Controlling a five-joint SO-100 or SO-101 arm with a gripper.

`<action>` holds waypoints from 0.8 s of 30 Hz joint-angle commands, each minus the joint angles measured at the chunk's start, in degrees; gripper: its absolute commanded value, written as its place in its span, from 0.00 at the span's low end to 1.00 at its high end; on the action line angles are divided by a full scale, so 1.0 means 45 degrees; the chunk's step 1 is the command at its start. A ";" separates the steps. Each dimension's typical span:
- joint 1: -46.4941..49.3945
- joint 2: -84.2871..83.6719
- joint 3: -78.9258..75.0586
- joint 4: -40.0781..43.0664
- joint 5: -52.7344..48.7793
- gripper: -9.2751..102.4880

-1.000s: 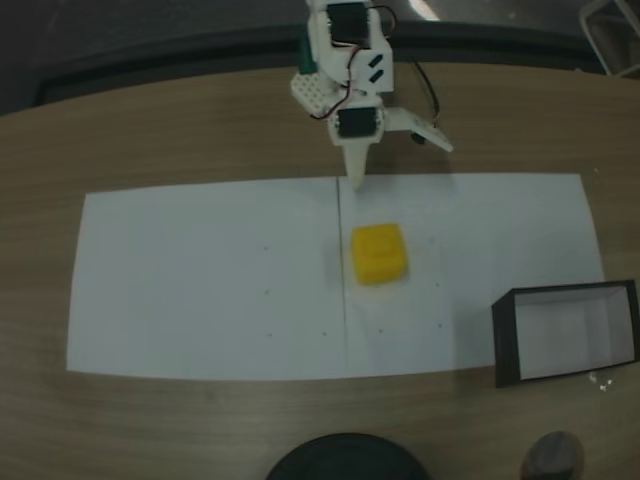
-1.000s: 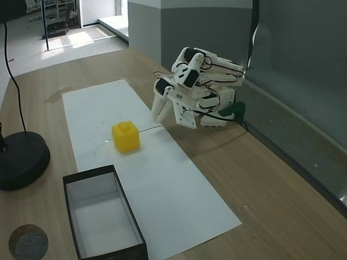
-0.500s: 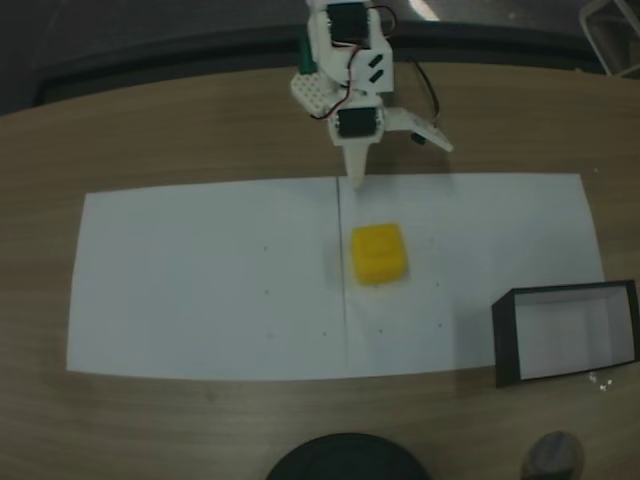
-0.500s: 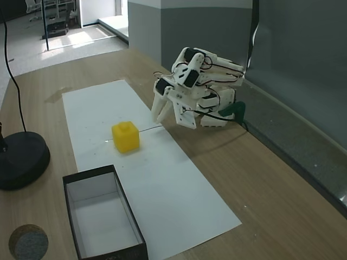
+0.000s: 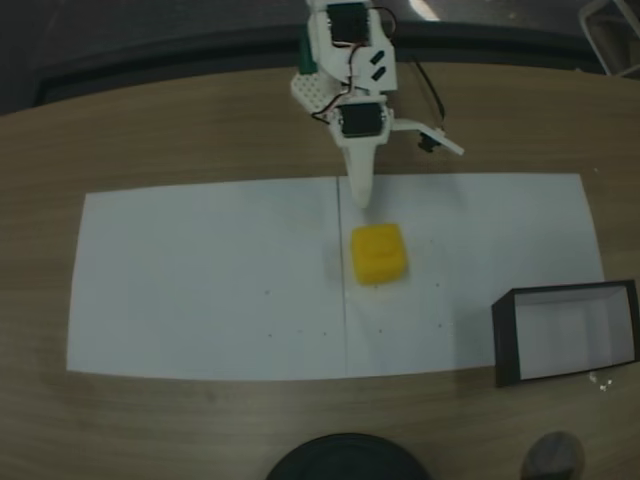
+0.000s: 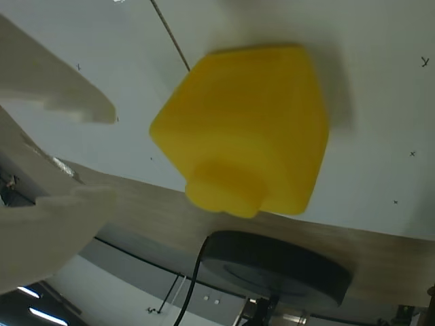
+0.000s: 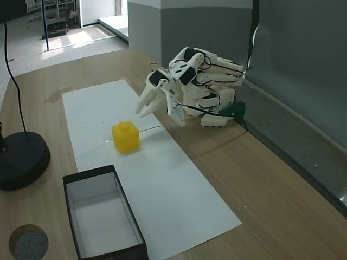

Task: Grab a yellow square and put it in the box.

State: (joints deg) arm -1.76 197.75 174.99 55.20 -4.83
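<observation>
The yellow square point(image 5: 378, 253) lies on the white paper sheet, a small stud on its top. In another fixed view the yellow square point(image 7: 126, 136) lies between the arm and the box point(image 7: 103, 216). My gripper point(image 5: 411, 177) is open, hovering just behind the square with nothing held. Both fingers point down at the block, close together. In the wrist view the yellow square point(image 6: 245, 136) looms large and close, with the gripper point(image 6: 112, 156) at the left edge. The box point(image 5: 565, 330) has black walls and a white inside with nothing in it.
The white paper sheet point(image 5: 200, 280) covers the middle of the wooden table. A black round lamp base point(image 7: 19, 160) stands beyond the paper, near the box. A small round disc point(image 7: 27, 242) lies beside the box. The arm's base point(image 7: 217, 103) sits by the grey wall.
The gripper has reached forward toward the yellow square, its fingertip now closer to the block. The square and box have not moved.
</observation>
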 commanded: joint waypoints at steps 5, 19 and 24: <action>0.0117 0.0273 -0.2539 -0.0527 -0.0684 0.28; -0.0547 -0.7266 -0.7754 0.0977 0.0313 0.40; -0.0605 -1.1738 -1.0469 0.2910 0.0391 0.40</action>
State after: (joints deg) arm -4.39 154.60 135.26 65.57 -3.34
